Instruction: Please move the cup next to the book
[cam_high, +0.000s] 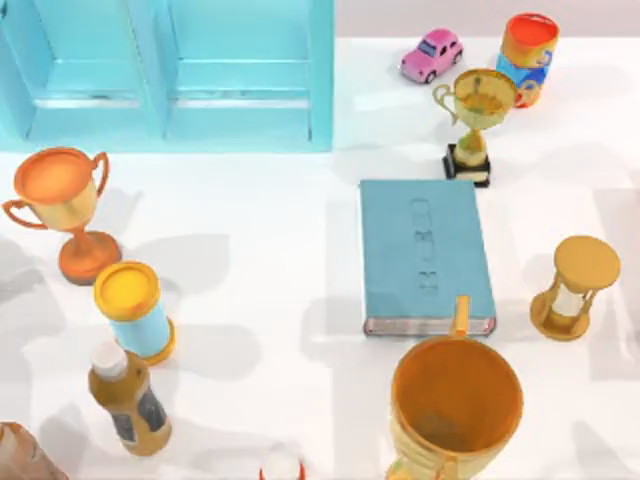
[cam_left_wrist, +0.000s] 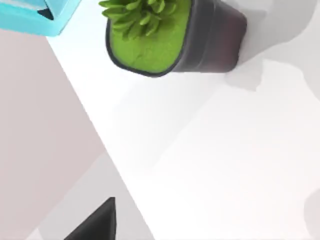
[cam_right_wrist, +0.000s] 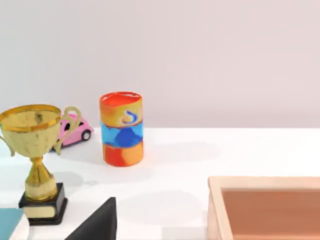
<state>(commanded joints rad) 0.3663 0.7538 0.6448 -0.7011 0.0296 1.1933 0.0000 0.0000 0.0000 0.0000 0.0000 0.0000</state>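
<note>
Nearest on the white table (cam_high: 270, 300) stand one big orange mug (cam_high: 455, 410), one brown bottle (cam_high: 128, 395) and, at the near left corner, what looks like the cup (cam_high: 20, 455), well apart from the one book (cam_high: 425, 255); farther off are one hourglass (cam_high: 575, 288), two trophies (cam_high: 65, 210) (cam_high: 478, 120), two cans (cam_high: 135, 310) (cam_high: 527, 55) and one pink toy car (cam_high: 432, 55). A blue cabinet (cam_high: 170, 70) and a pale wall (cam_right_wrist: 200, 55) lie behind; how wide the left claw (cam_left_wrist: 95, 222) or right claw (cam_right_wrist: 97, 222) stands, I cannot tell

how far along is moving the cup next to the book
Nothing done yet: the small brownish-pink tumbler sits at the top view's bottom-left edge, far from the flat teal-blue hardcover book. Nothing grips it. Grasping it, carrying it and setting it beside the book all remain.
</note>
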